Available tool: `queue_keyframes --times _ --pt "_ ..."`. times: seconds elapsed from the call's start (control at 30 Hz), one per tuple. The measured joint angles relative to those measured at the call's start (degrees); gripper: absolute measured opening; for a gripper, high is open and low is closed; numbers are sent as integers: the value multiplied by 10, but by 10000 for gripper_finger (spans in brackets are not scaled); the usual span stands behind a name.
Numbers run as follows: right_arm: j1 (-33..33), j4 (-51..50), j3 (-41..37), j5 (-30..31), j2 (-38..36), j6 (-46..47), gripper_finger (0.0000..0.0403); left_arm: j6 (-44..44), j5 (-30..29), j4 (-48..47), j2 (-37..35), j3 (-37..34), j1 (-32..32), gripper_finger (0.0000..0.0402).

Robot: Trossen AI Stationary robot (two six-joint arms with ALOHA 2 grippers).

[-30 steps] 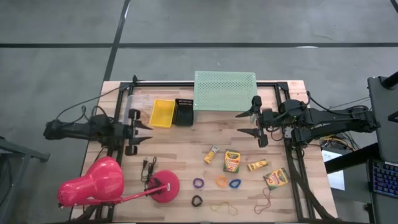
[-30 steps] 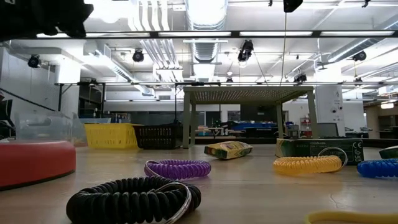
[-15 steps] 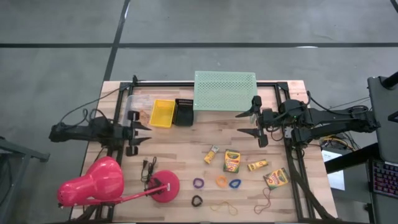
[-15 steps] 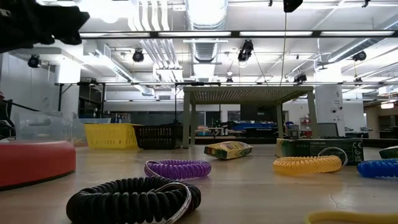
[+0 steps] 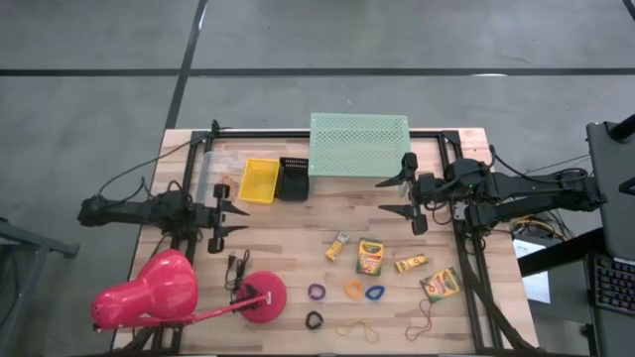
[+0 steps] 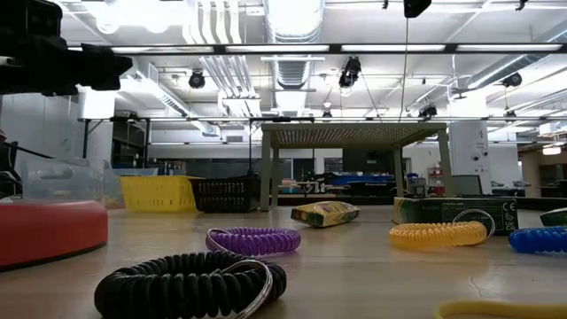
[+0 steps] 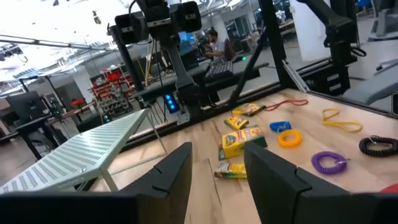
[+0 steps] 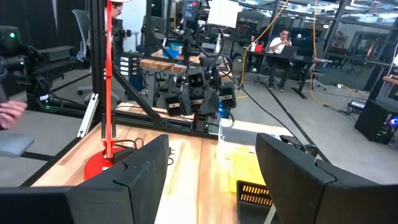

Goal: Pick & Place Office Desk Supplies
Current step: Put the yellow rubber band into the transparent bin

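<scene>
1. The left gripper [image 5: 230, 212] was over the left part of the wooden counter [image 5: 298, 228], in front of the yellow plastic bin [image 5: 259, 180]. Its fingers [image 7: 176, 171] were spread, with nothing between them.
2. The right gripper [image 5: 394, 196] was over the right rear part of the counter, just in front of the mint-green perforated metal shelf [image 5: 359, 144]. Its fingers [image 8: 145, 163] were spread wide and held nothing.
3. The office supplies lay loose on the front right part of the counter, apart from both grippers.
4. Four yellow-and-green crayon boxes lay there: a small one [image 5: 337, 245], a bigger one [image 5: 370, 256] just right of it, another small one [image 5: 411, 263], and one [image 5: 441, 284] nearest the right edge.
5. In front of the boxes lay a purple coiled ring loop [image 5: 317, 292], an orange coiled ring loop [image 5: 353, 289] and a blue coiled ring loop [image 5: 375, 293] in a row.
6. A black coiled ring loop [image 5: 315, 319] lay nearer the front edge, and a thin yellow band and a thin red band lay to its right.
7. A small black mesh bin [image 5: 293, 178] stood touching the yellow bin on its right.
8. A big pink desk lamp [image 5: 189, 294] lay at the front left corner.
</scene>
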Motion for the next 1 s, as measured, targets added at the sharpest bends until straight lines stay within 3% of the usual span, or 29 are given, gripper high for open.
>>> queue_keyframes --times 1.0 --pt "0 0 0 0 0 0 238 0 0 -6 0 -1 0 149"
